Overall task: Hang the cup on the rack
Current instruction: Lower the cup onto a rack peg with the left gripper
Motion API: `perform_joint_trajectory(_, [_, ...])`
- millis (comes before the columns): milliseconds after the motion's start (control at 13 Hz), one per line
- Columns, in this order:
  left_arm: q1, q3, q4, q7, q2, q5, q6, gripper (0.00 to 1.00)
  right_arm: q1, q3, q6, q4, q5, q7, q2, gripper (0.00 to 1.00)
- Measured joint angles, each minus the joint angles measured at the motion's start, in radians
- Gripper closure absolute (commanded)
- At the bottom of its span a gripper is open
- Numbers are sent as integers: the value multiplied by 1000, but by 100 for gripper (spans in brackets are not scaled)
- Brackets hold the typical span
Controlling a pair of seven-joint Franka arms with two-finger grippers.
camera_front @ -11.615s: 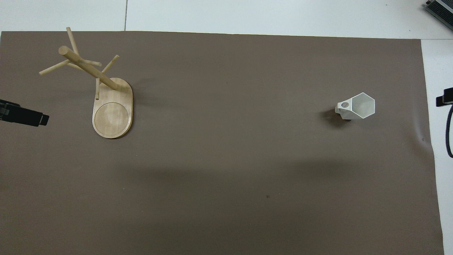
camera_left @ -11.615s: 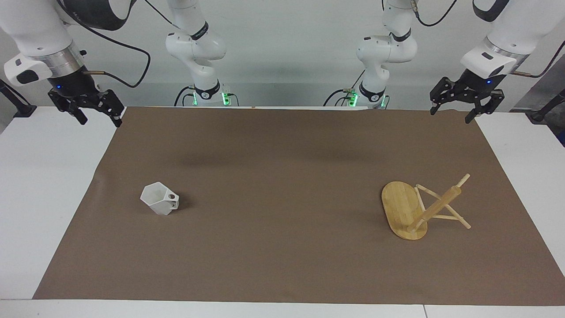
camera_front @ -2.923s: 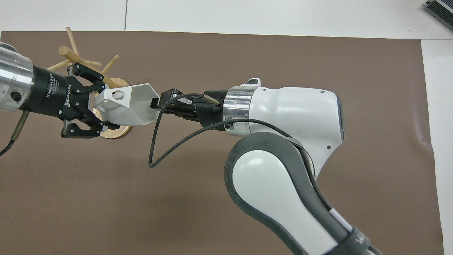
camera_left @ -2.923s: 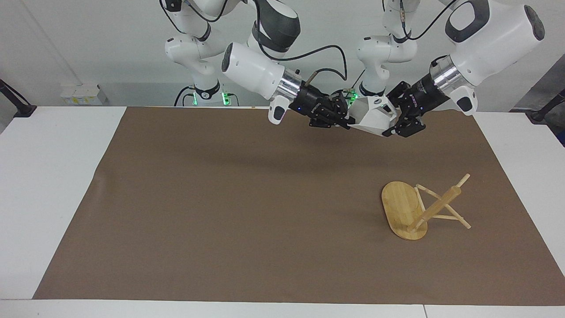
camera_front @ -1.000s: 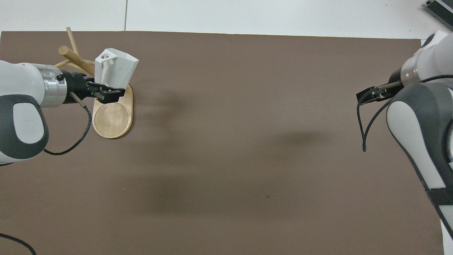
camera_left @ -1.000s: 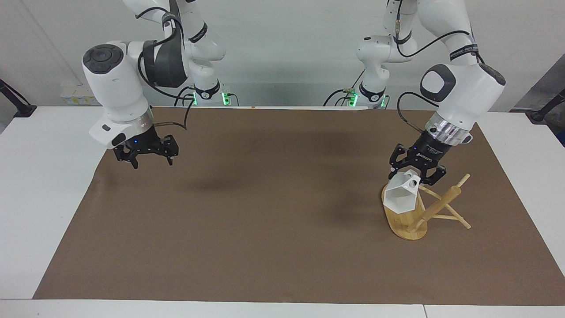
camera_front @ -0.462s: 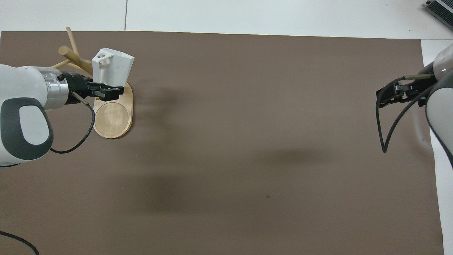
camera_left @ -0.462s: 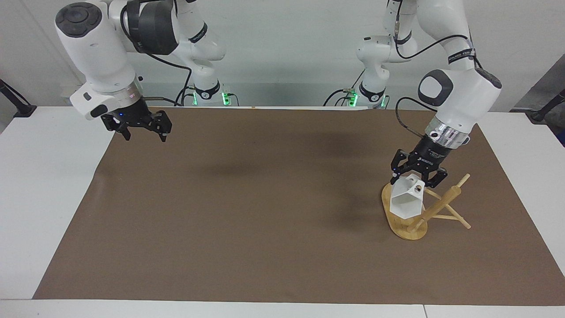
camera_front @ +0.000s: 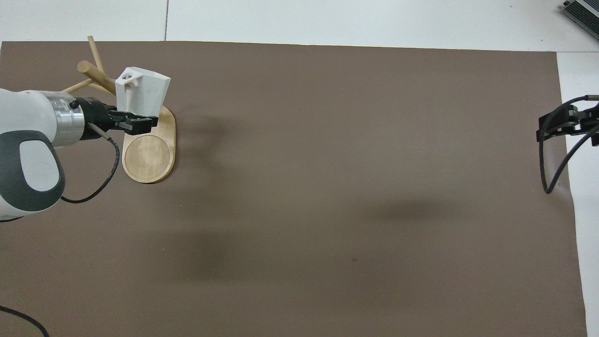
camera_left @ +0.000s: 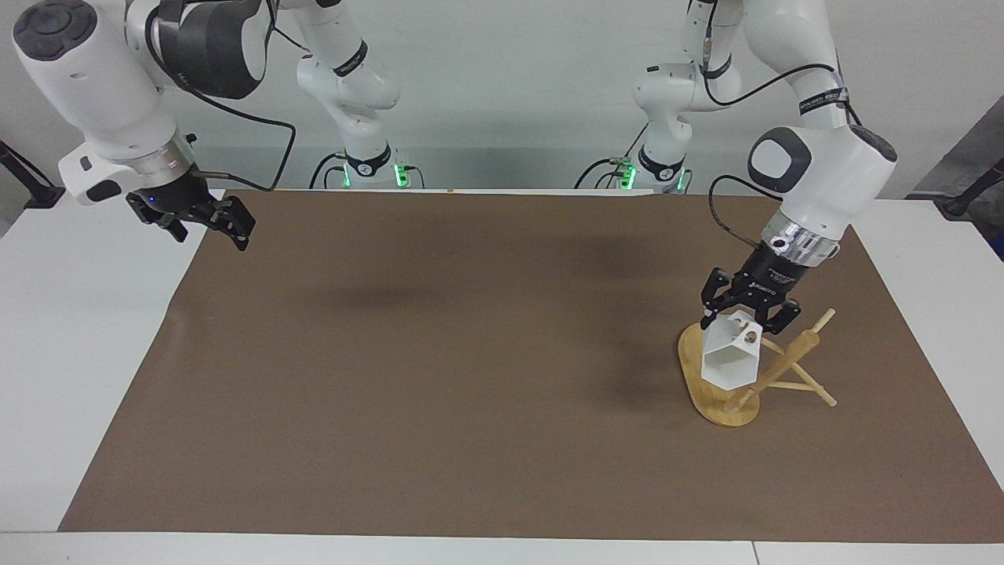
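One faceted matte white cup (camera_left: 731,357) clenched by left pincer (camera_left: 749,311) | round-post bamboo rack (camera_left: 733,375) | right pincer (camera_left: 205,224) released.

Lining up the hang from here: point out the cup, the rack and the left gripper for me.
cup (camera_left: 728,367), facing view, on its open hexagonal mouth's lower rim.
rack (camera_left: 698,355), facing view, on the bare part of its oval base.
left gripper (camera_left: 749,312), facing view, between its fingertips, shut on the cup's handle end.
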Motion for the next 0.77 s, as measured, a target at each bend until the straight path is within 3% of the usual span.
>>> perform_joint_trajectory(77, [3,0,0,0,0,0,0,59,8,3,0,0,0,0,0,0])
perform_joint_trajectory(231, [6,0,0,0,0,0,0,36,17,10,0,-2,0,0,0,0])
perform_joint_trajectory(308, [6,0,0,0,0,0,0,13,19,10,0,-2,0,0,0,0])
perform_joint_trajectory(385, [6,-1,0,0,-1,0,0,0,19,10,2,-2,0,0,0,0])
perform_joint_trajectory(769, [6,-1,17,22,-15,1,-52,0,23,-3,97,-2,0,0,-2,0])
